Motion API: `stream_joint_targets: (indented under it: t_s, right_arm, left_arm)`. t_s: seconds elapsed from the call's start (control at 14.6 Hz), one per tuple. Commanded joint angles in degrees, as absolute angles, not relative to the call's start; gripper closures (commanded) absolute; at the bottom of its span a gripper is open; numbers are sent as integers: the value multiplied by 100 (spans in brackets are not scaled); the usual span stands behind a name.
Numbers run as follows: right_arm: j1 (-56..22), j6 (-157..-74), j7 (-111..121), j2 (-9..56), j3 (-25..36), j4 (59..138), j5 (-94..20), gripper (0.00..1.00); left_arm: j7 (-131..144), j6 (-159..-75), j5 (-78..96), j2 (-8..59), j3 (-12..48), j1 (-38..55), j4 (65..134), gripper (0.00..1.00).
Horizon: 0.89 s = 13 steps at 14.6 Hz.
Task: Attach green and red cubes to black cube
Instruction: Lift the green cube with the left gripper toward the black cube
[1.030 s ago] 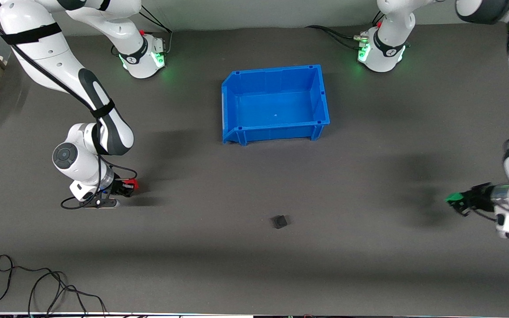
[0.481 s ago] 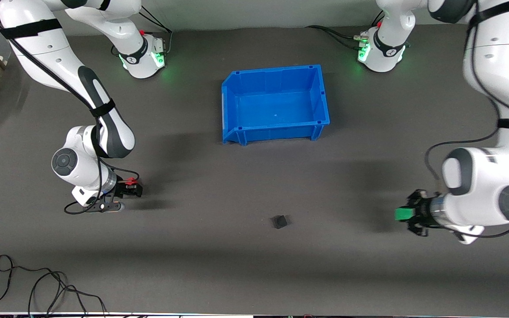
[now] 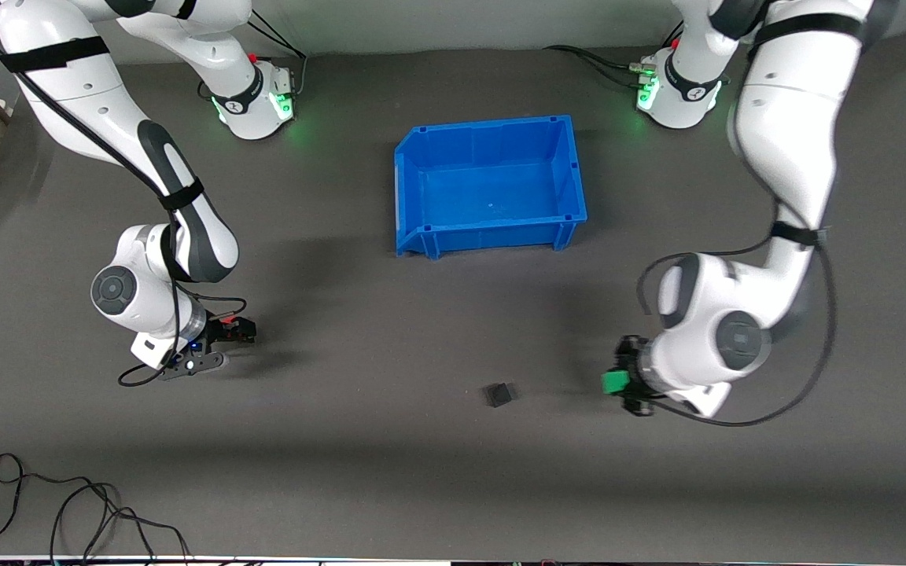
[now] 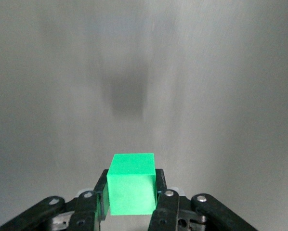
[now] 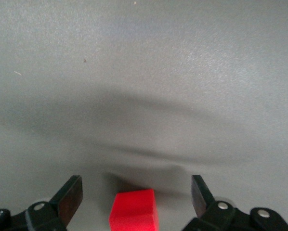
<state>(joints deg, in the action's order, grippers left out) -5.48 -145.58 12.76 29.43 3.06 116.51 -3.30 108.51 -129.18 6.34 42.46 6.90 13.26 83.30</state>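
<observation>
Front view: the black cube [image 3: 498, 394] sits alone on the grey bench [image 3: 390, 472], at about six o'clock from the blue bin [image 3: 489, 185] and well apart from it. The left tool [image 3: 620, 383] hangs over the bench at three o'clock from the black cube, near it but apart, with the green cube [image 3: 614, 382] clamped at its tip. The right tool [image 3: 239, 331] is low over the bench toward the right arm's end, at about nine o'clock from the black cube and well apart; only a sliver of red shows there.

Left wrist view: the left tool [image 4: 131, 199] has its fingers [image 4: 160, 190] narrow, pressed on both sides of the green cube [image 4: 131, 185].

Right wrist view: the right tool [image 5: 135, 195] stands wide, and the red cube [image 5: 134, 210] lies between its fingers [image 5: 69, 195], touching neither.
</observation>
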Motion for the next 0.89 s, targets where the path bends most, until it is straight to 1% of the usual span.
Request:
stream_joint_targets:
  t_s: [0.0, 0.14, 0.41, 0.48, 0.55, 0.62, 0.69, 0.76, 0.82]
  right_arm:
    - [-571, -14546, 1485, 3006, 308, 11724, -457, 0]
    - [-571, -14546, 1485, 3006, 308, 11751, -457, 0]
    - [-545, -14537, 1485, 2988, 308, 11883, -518, 0]
    - [-545, -14537, 1503, 2980, 308, 11883, -623, 5]
    - [-545, -14537, 1503, 2971, 308, 11883, -659, 25]
    - [-545, -14537, 1494, 2962, 308, 11883, -659, 56]
    - [-545, -14537, 1494, 2953, 308, 11883, -668, 81]
    - [-554, -14537, 1494, 2936, 308, 11883, -668, 99]
    - [-545, -14528, 1494, 2936, 308, 11883, -668, 100]
  left_arm:
    - [11493, -13017, 668, 4552, 571, 1608, 8043, 100]
    - [11934, -13017, 650, 4710, 563, 1757, 7849, 100]
    - [11979, -13008, 650, 4729, 536, 1811, 7831, 100]
    - [11979, -12999, 650, 4720, 536, 1802, 7831, 100]
    - [11979, -12999, 650, 4720, 527, 1802, 7831, 100]
    - [11979, -13008, 650, 4720, 527, 1802, 7831, 100]
    - [11979, -13008, 650, 4720, 527, 1793, 7831, 100]
    - [11979, -13008, 650, 4720, 527, 1793, 7831, 100]
    - [11979, -13008, 650, 4720, 527, 1793, 7822, 100]
